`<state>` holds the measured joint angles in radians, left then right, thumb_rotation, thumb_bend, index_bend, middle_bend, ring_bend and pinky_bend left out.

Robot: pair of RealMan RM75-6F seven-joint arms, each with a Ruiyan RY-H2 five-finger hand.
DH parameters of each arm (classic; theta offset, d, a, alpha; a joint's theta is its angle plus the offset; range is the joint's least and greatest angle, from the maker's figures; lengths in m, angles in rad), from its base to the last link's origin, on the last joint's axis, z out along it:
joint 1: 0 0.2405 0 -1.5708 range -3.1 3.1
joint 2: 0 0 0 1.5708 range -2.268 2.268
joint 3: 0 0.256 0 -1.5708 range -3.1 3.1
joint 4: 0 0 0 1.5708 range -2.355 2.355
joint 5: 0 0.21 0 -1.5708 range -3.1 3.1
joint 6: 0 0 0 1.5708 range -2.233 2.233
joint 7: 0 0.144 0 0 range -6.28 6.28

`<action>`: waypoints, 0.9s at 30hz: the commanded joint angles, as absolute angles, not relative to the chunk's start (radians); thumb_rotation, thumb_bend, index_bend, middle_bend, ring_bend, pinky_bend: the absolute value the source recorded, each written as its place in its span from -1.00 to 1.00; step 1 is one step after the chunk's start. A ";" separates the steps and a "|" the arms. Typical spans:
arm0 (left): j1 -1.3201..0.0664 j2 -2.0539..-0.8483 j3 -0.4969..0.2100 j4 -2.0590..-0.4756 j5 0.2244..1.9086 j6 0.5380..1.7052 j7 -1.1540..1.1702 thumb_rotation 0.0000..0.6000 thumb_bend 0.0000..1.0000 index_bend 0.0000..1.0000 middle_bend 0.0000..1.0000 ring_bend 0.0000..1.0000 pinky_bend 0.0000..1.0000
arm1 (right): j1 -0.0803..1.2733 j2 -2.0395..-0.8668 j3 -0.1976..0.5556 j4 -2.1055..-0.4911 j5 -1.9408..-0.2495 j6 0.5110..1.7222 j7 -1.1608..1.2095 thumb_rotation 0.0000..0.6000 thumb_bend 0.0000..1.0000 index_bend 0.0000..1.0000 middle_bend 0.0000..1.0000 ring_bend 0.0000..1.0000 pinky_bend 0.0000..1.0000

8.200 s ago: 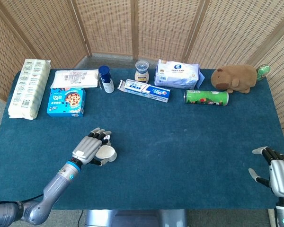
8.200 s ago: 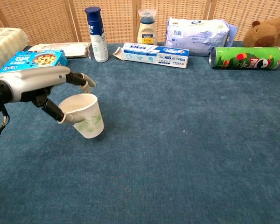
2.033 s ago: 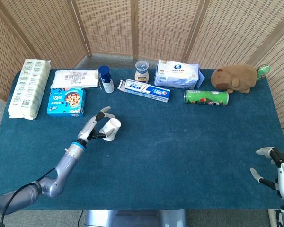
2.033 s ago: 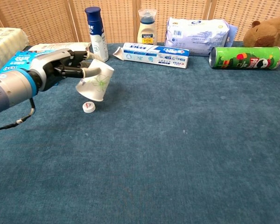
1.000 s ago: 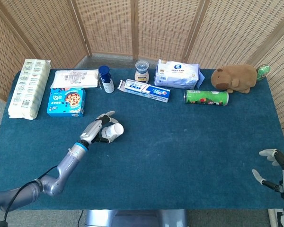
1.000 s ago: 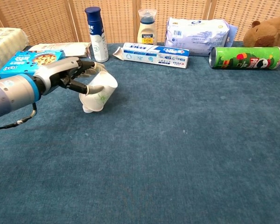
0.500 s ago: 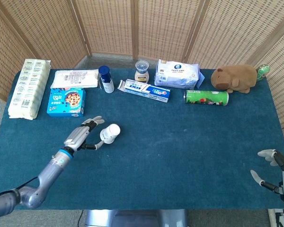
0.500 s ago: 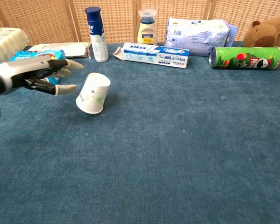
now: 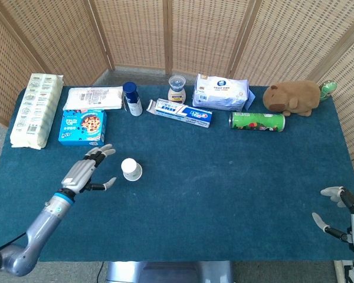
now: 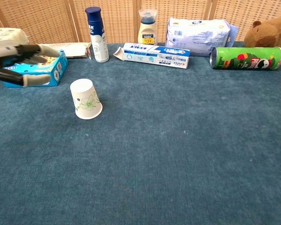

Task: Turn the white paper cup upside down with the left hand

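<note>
- Right hand [image 9: 342, 213] noted at the near edge, roughly 4 o'clock from table centre, fingers spread, nothing in it; well apart from all objects.
- Left hand [image 9: 82, 174] found at 9 o'clock of the cup, fingers fanned apart, empty; near the cup but clear of it, no contact visible in either view.
- White paper cup [image 10: 85, 99] standing mouth-down on the blue table cover [image 9: 236, 194], base uppermost, leaning slightly in the chest view; free of any grip.
- Task judged essentially complete: inversion done, cup released. Remaining, if anything: retreat of the left hand; confirmation that the rim sits flat not possible from these views.
- Blue biscuit box [image 9: 82, 127] lying at 11 o'clock of the cup, just beyond the left hand.
- Far row recorded, left to right: blue bottle [image 9: 131, 98], toothpaste box [image 9: 183, 112], green tube can [image 9: 257, 121], plush animal [image 9: 294, 97]; none near the cup.
</note>
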<state>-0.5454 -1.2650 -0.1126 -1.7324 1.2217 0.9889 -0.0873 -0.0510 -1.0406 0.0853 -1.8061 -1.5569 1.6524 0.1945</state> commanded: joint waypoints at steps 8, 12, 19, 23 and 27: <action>-0.370 -1.106 0.006 -1.878 1.324 1.225 0.070 0.03 -0.35 -0.87 -1.00 -1.00 -1.00 | -0.022 -1.047 0.081 -1.826 -1.536 1.592 0.020 1.00 -0.50 -0.23 -0.24 -0.17 -0.12; -0.294 -1.084 0.050 -1.884 1.397 1.325 0.075 0.04 -0.35 -0.87 -1.00 -1.00 -1.00 | -0.014 -1.050 0.073 -1.843 -1.528 1.568 -0.035 1.00 -0.50 -0.23 -0.24 -0.18 -0.12; -0.171 -1.050 0.116 -1.892 1.506 1.471 0.029 0.05 -0.35 -0.87 -1.00 -1.00 -1.00 | -0.003 -1.069 0.064 -1.851 -1.541 1.554 -0.119 1.00 -0.50 -0.23 -0.24 -0.18 -0.14; -0.109 -1.040 0.143 -1.882 1.552 1.540 0.002 0.04 -0.35 -0.87 -1.00 -1.00 -1.00 | 0.003 -1.076 0.057 -1.858 -1.562 1.550 -0.127 1.00 -0.50 -0.23 -0.24 -0.18 -0.14; -0.064 -1.033 0.160 -1.877 1.583 1.584 -0.014 0.06 -0.35 -0.87 -1.00 -1.00 -1.00 | 0.007 -1.079 0.050 -1.866 -1.585 1.551 -0.135 1.00 -0.50 -0.23 -0.24 -0.18 -0.14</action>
<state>-0.0757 -1.0374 0.1519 -1.8806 1.5731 1.5722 -0.0066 0.0055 -1.0782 0.0515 -1.8640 -1.5828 1.5504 -0.1332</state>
